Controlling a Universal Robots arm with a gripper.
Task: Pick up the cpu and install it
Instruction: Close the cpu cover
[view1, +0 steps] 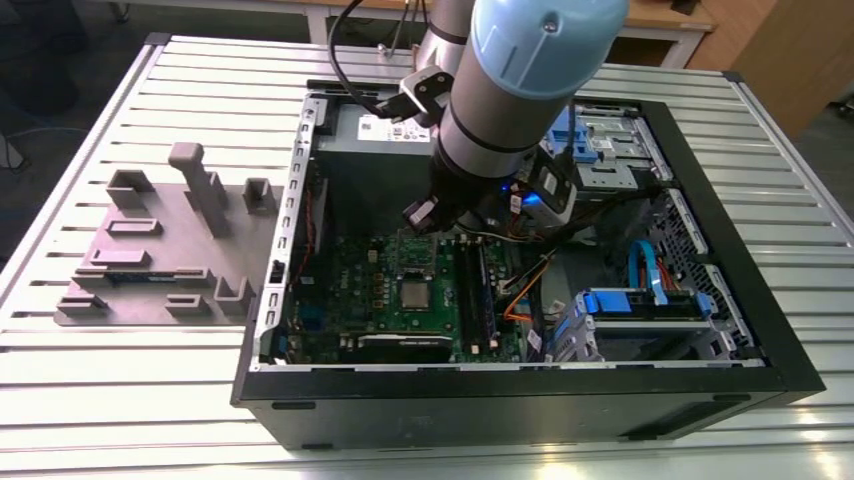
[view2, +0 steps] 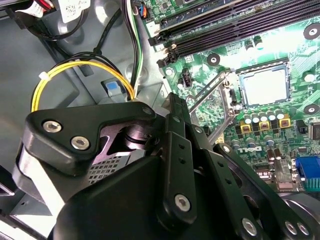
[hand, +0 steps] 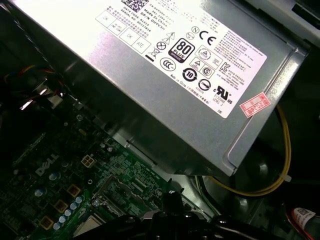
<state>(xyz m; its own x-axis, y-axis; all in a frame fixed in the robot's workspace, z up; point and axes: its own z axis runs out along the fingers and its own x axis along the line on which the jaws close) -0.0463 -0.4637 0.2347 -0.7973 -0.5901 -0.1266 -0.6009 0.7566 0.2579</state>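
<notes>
Tool (view2: 172, 107) hovers near the socketed cpu (view2: 266, 86).

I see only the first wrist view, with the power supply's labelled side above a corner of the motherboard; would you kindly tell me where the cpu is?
Observer: In the second wrist view, the cpu lies in the motherboard socket, shiny top up.
Operator: Thank you. Is the socket's metal frame closed over it?
Observer: No, the metal frame appears tilted up beside the socket.
Operator: And where does the arm stand?
Observer: In the exterior view, the arm reaches down into the open case, above the motherboard.
</notes>
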